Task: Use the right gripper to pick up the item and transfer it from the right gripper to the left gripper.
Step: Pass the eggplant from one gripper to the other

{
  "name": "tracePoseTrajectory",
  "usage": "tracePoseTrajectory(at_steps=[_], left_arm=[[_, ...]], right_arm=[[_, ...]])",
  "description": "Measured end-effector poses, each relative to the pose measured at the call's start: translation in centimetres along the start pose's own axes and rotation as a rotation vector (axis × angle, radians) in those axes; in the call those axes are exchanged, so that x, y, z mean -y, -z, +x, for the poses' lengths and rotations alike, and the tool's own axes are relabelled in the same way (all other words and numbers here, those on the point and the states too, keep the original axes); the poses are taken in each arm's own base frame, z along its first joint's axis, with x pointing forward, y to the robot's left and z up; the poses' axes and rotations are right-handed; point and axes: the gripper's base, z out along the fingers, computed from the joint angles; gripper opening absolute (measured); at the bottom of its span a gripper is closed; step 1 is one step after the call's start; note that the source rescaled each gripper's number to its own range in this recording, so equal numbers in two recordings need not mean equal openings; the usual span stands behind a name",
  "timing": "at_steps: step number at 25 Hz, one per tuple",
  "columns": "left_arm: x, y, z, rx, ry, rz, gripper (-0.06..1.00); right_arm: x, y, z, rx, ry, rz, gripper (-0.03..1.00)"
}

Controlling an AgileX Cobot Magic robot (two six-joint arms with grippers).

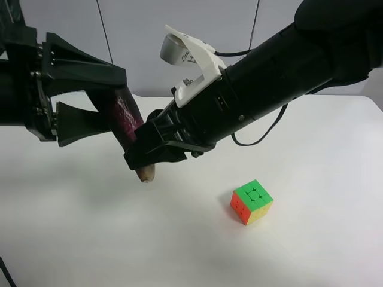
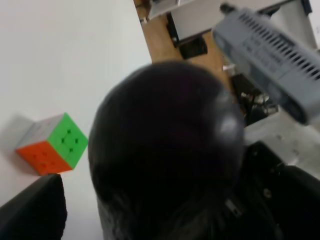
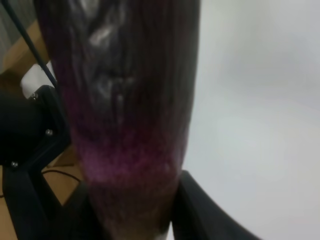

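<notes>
1. Right gripper [image 1: 142, 157]: you had it clamped on the eggplant [image 1: 124, 116], low on the body. The pale stem tip [image 1: 145, 174] stuck out just below the fingers. In the right wrist view the eggplant filled most of the pic, w/ black fingers [image 3: 205, 217] at either side of its near end.

2. Left gripper [image 1: 117, 103]: you had its wide flat fingers spread, one each side of the eggplant's upper, rounded end. In the left wrist view a strip of white table showed btwn one finger [image 2: 32, 212] and the eggplant. Contact on the other side could not be told.

3. Eggplant: it hung in the air above the table [image 1: 311, 251], tilted, stem end down and rounded end up btwn the left gripper's fingers. Skin was dark purple w/ a paler magenta patch mid-body.

4. Arms: the right arm came in from the ext. high view's right and carried a white bracket [image 1: 200, 66] w/ a round camera [image 1: 175, 49]. The left arm came in from that view's left.

5. Surroundings: a puzzle cube [image 1: 252, 202], green face up, w/ orange and yellow sides showing, sat on the table well apart from both grippers.
</notes>
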Motion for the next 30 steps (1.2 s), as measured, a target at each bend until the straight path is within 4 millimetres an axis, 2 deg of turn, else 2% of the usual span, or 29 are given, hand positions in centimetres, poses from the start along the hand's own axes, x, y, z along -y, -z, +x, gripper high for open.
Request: tracePoseTrajectory(at_steps=[5,10,12,13,14,15,23,24,25,27,29,30], left_arm=[[-0.5,-1.6,0.3,-0.024,0.015,-0.020,0.64],[-0.2,-1.7,-0.3,0.044,-0.018,0.021,0.46],[-0.2,-1.7,-0.3,0.049,-0.037,0.025,0.35],[-0.2,-1.7,-0.3,0.051,-0.040,0.026,0.26],[-0.2,-1.7,-0.4,0.054,-0.043,0.025,0.09],[-0.2,-1.7,-0.4,0.056,-0.046,0.019,0.00],[-0.4,-1.8,-0.4,0.054,-0.051,0.015,0.01],[-0.4,-1.8,-0.4,0.056,-0.052,0.012,0.01],[-0.4,-1.8,-0.4,0.056,-0.052,0.011,0.01],[-0.4,-1.8,-0.4,0.058,-0.049,0.013,0.01],[-0.4,-1.8,-0.4,0.058,-0.049,0.013,0.01],[-0.4,-1.8,-0.4,0.058,-0.049,0.013,0.01]], right_arm=[[-0.2,0.0,0.2,-0.023,0.001,-0.023,0.00],[-0.3,0.0,0.3,-0.035,0.001,-0.036,0.00],[-0.4,0.0,0.4,-0.040,0.001,-0.041,0.00],[-0.4,0.0,0.4,-0.041,0.001,-0.040,0.00],[-0.3,0.0,0.4,-0.042,0.002,-0.040,0.00],[-0.3,0.0,0.4,-0.043,0.004,-0.040,0.00],[-0.2,0.0,0.4,-0.049,0.020,-0.026,0.00],[-0.2,0.0,0.5,-0.049,0.026,-0.019,0.05],[-0.1,-0.1,0.5,-0.050,0.039,-0.005,0.18],[0.1,-0.1,0.6,-0.062,0.066,0.019,0.63],[0.3,-0.1,0.6,-0.072,0.085,0.034,0.86],[0.4,-0.1,0.7,-0.075,0.092,0.039,0.91]])
